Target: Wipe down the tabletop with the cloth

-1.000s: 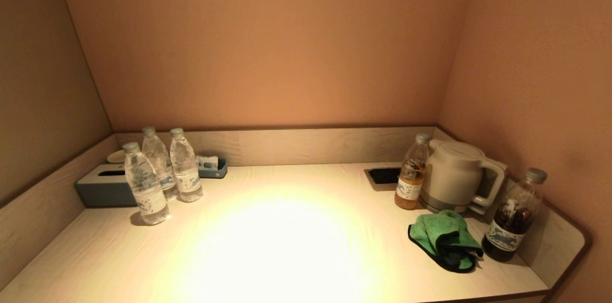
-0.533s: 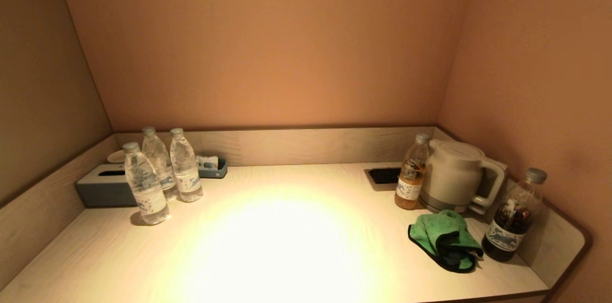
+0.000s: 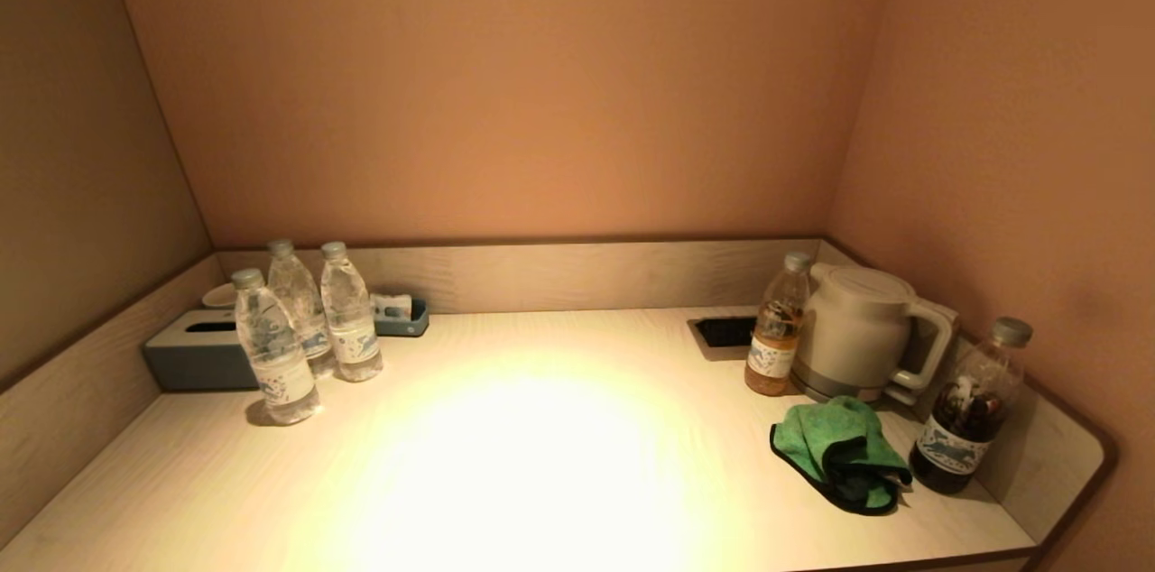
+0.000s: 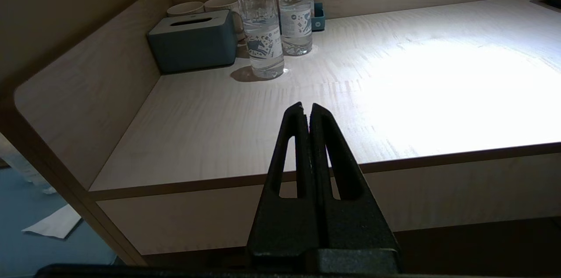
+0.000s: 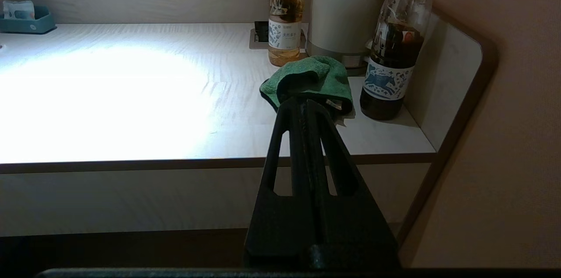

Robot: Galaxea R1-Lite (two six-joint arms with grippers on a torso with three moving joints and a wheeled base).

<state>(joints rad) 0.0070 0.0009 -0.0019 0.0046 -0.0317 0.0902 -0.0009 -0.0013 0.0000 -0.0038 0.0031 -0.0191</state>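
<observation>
The right tool (image 5: 307, 101) hangs in front of the bench's near edge and below it, fingers pressed together and holding nothing. The left tool (image 4: 305, 106) is parked the same way off the left part of the bench (image 4: 228, 137), also closed on nothing. Neither arm shows in the head view.

The cloth (image 5: 313, 77) lies straight ahead of the right tool and above it, on the bench's right end, so the right arm is plainly the nearer one. It is a crumpled green heap (image 3: 839, 450) with a dark edge, its longer side running from the kettle (image 3: 857, 333) toward the near edge. It sits just in front of the kettle, with the amber bottle (image 3: 776, 328) to its left rear and the dark bottle (image 3: 970, 410) just beside it on the right.

Reaching it would likely mean rising over the edge, opening, and descending without touching the dark bottle.

Compared with the earlier head views, nothing on the bench has shifted; the cloth lies untouched.
</observation>
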